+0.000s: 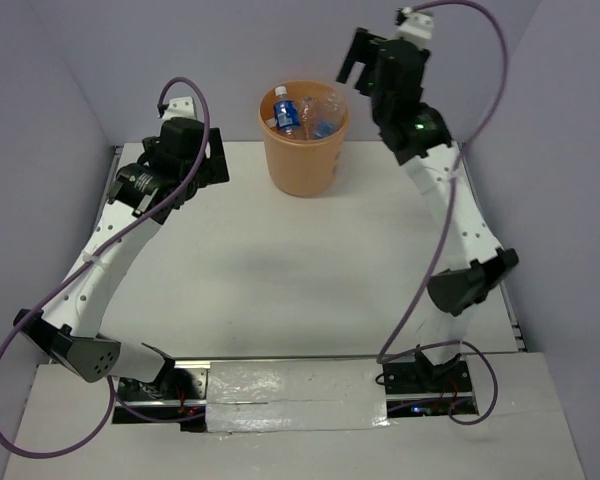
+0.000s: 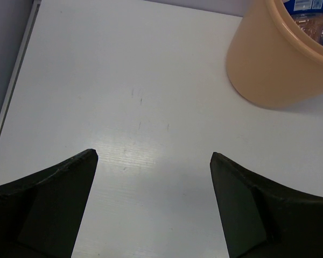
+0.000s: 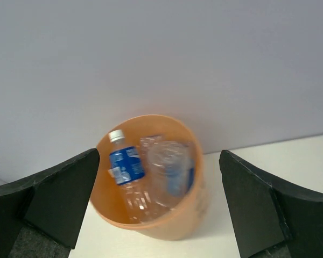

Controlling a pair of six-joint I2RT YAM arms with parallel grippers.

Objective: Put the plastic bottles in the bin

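Note:
The bin [image 1: 303,150] is a round orange bucket at the back middle of the table. Inside it lie several plastic bottles: one with a blue label and white cap [image 3: 126,167] leans on the left wall, and a clear one [image 3: 169,172] sits base-up beside it. My right gripper [image 1: 353,62] hangs in the air above and right of the bin's rim, open and empty [image 3: 159,156]. My left gripper [image 1: 212,160] is high over the table left of the bin, open with only bare tabletop between its fingers [image 2: 153,155]. The bin's wall [image 2: 269,70] shows at that view's upper right.
White tabletop [image 1: 300,270] is ringed by grey walls at the back and sides. A raised edge [image 2: 13,91] runs along the table's left side. Purple cables [image 1: 485,60] loop from both arms.

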